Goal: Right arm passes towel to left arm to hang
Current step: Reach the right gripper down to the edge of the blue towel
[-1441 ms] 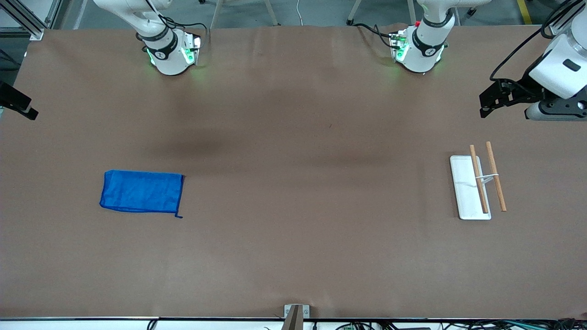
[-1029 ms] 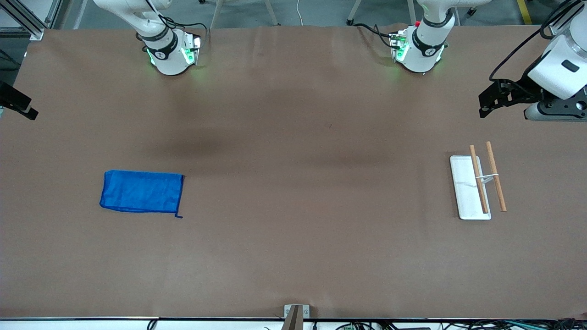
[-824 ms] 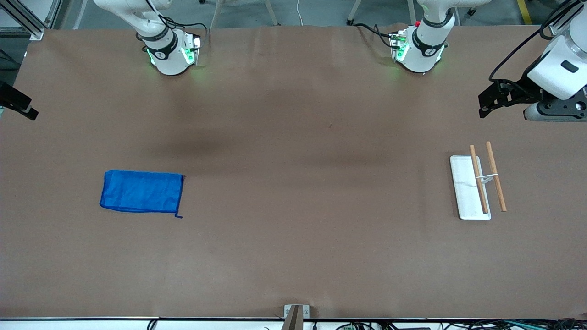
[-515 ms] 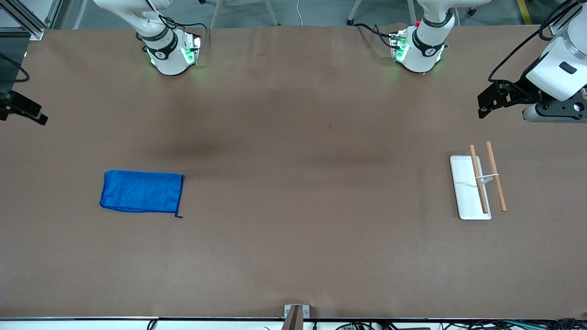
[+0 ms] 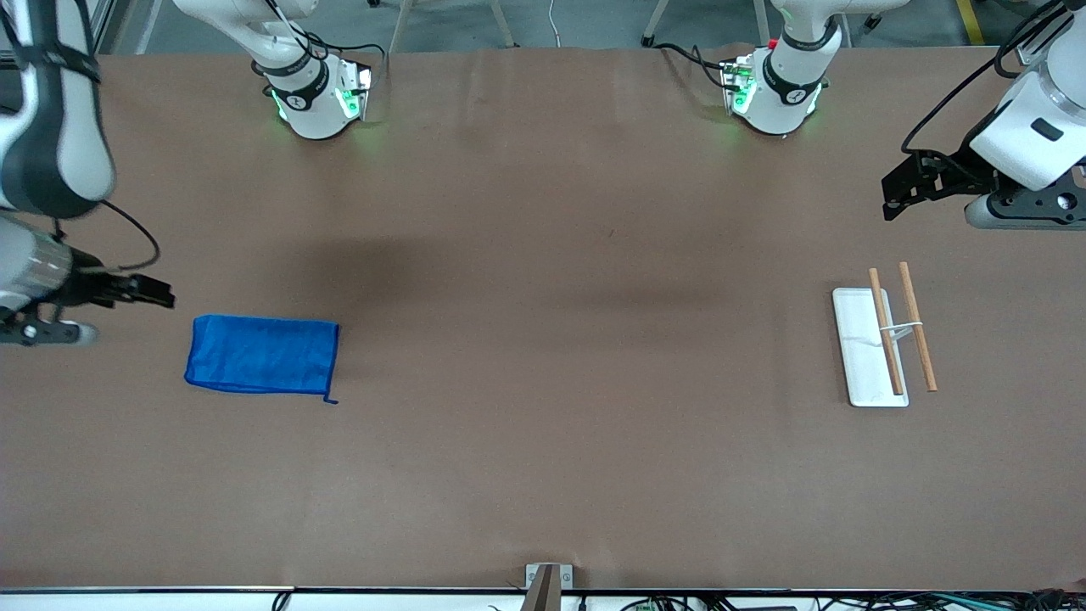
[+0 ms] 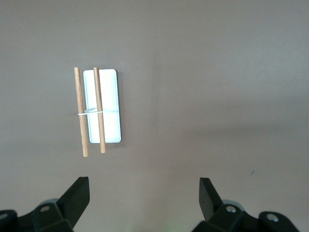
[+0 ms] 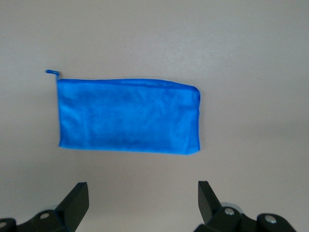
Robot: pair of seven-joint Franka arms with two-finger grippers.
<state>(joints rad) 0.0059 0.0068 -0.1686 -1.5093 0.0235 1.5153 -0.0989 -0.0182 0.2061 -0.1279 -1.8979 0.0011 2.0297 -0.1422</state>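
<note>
Towel [image 5: 262,355] flat on table [image 5: 543,424], lower left of front view. Tray [image 5: 861,348] mid-right, bears two rods [image 5: 885,331]. Right gripper [image 5: 157,293] above bare table beside towel, fingers spread; left gripper [image 5: 901,185] upper right, spread, waits.

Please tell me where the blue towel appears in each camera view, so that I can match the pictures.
Front view: the towel lies flat on the table toward the right arm's end.
Right wrist view: the towel fills the middle, above the open fingers of the right gripper.
Left wrist view: not in it.
Shared landmark: the loose thread at one corner.
</note>
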